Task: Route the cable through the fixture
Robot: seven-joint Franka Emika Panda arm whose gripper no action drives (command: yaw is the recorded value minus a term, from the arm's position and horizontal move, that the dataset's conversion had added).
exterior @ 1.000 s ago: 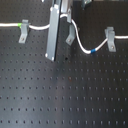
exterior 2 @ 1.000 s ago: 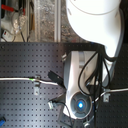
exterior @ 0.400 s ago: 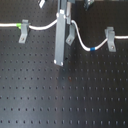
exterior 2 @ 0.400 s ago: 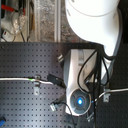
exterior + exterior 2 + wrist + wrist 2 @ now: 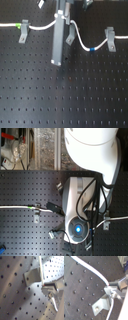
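The white cable (image 5: 82, 44) runs across the black perforated board in the first exterior view. Its green band (image 5: 18, 24) sits at the left fixture (image 5: 23, 33) and its blue band (image 5: 92, 49) lies short of the right fixture (image 5: 111, 39). My gripper (image 5: 63, 23) is shut on the cable between them, lifting it into a hump beside a middle fixture (image 5: 71, 36). Both wrist views show the cable (image 5: 40, 269) (image 5: 89, 269) passing through my closed fingertips (image 5: 47, 285) (image 5: 112, 288), with the metal fixture bracket (image 5: 32, 277) (image 5: 101, 306) close by.
In the second exterior view the white arm (image 5: 92, 158) covers the gripper. The cable (image 5: 15, 208) reaches the fixture (image 5: 36, 214) on the second exterior view's left, and another fixture (image 5: 106, 222) stands on its right. The board (image 5: 64, 95) is full of holes.
In the first exterior view the gripper shifted slightly to the right and toward the front, keeping hold of the cable. The cable hump moved with it; the fixtures stayed put.
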